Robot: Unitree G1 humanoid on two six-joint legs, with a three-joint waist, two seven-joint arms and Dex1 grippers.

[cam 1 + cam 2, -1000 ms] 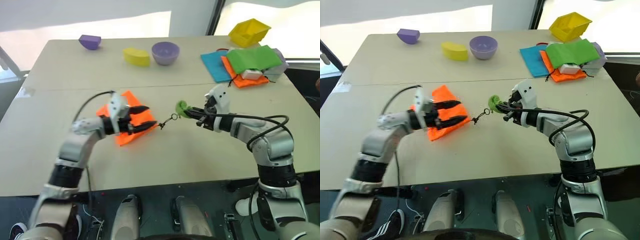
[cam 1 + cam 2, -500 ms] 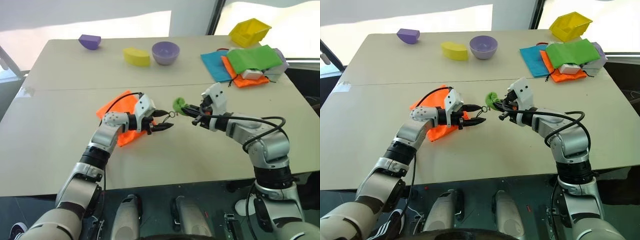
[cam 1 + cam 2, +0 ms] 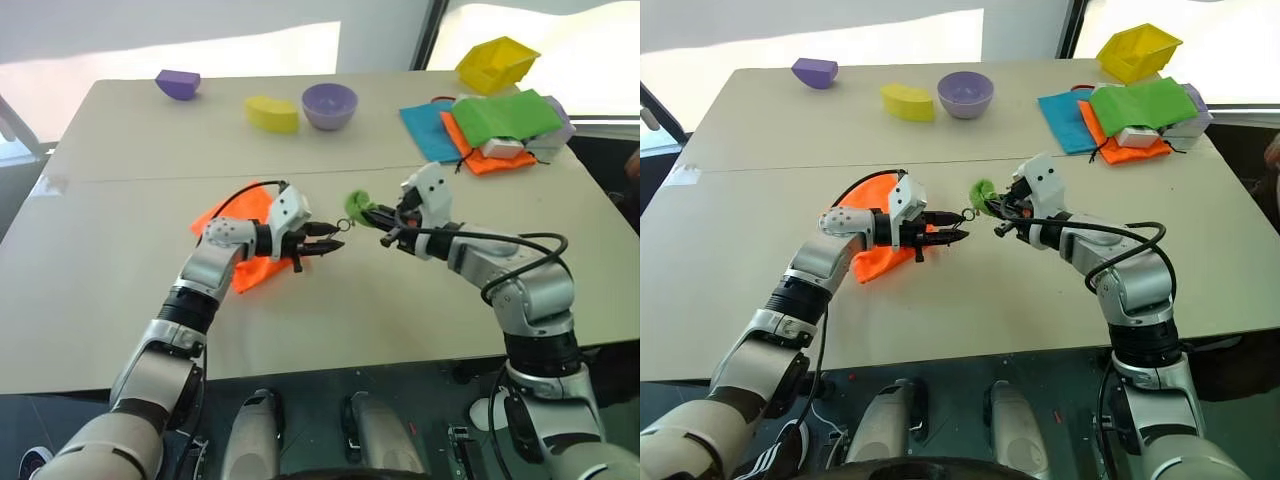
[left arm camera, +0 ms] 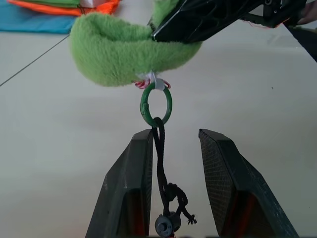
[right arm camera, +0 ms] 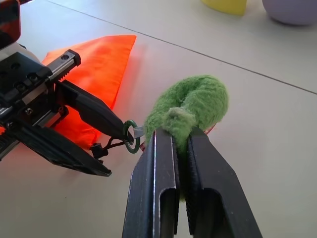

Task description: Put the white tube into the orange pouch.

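Both grippers meet mid-tabletop [image 3: 400, 320], just right of the orange pouch [image 3: 228, 215], which lies flat on the near half w/ the left arm reaching over it.

Right gripper [image 5: 179, 135]: jaws pinched tight on a fuzzy green tag [image 5: 190, 104], lifted off the surface. A small green ring [image 4: 156, 105] hangs from the tag, and a dark cord [image 4: 159, 148] runs from that ring back toward the pouch. Judgement: the right arm holds the tag up so the cord is off the tabletop and easy to get at.

Left gripper [image 4: 174, 144]: jaws part open, one finger each side of the cord just below the ring, cord passing between w/out being clamped. Knot + small bead sit lower between the fingers. Probably lining up to pinch the cord so the two arms can pull apart and work the pouch mouth.

White tube: can't make it out anywhere; not in either gripper, and can't tell whether it's inside the pouch. So either the mouth is being opened for it or drawn shut after, unclear which.

Far side, well apart from the action: purple bowl [image 3: 330, 105], yellow block [image 3: 273, 113], purple block [image 3: 178, 83], yellow bin [image 3: 497, 62], stacked cloths [image 3: 495, 128] far right.

Risk: thin cord could slip out sideways if the jaws close off-centre.
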